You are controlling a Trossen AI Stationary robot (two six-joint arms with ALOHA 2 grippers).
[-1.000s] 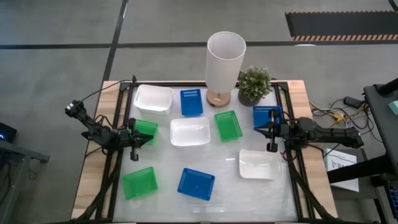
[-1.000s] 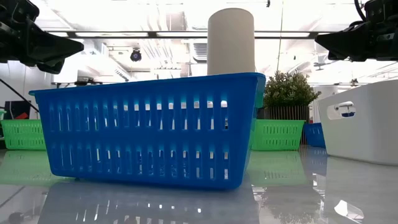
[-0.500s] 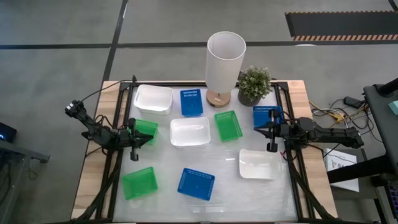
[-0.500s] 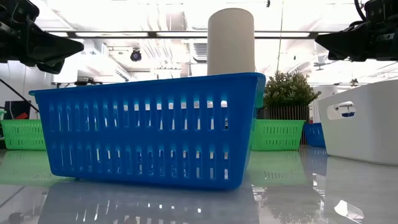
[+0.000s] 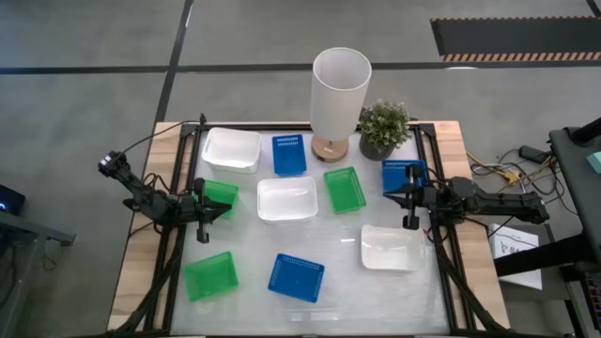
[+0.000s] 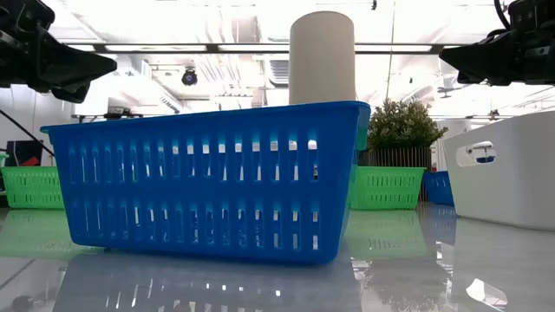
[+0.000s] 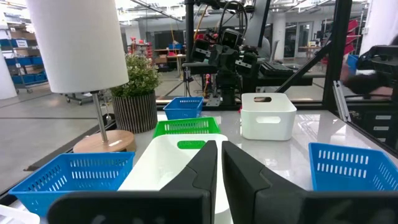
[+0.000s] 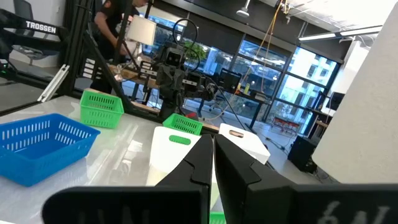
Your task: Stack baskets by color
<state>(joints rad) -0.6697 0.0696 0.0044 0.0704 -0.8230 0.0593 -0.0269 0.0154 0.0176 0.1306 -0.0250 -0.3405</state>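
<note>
Nine baskets lie scattered and unstacked on the counter, flanked by two idle arms. At the far edge stand the lamp and the plant. The white baskets sit at the far left corner, at the centre and toward the near right. The green ones lie at the left edge, the near left corner and right of centre. The blue ones lie beside the lamp, at the right edge and at the near edge. The left end effector hovers clenched and empty over the left-edge green basket; the right end effector, likewise clenched on nothing, hangs just beside the right-edge blue basket. No sorting appears begun. The risks ahead, judging from the layout: an arm reaching for the far blue basket could clip the lamp, which looks top-heavy, or the plant; a light basket could skid on the glossy counter when nudged; and both arms reaching for the centre basket together could collide.
</note>
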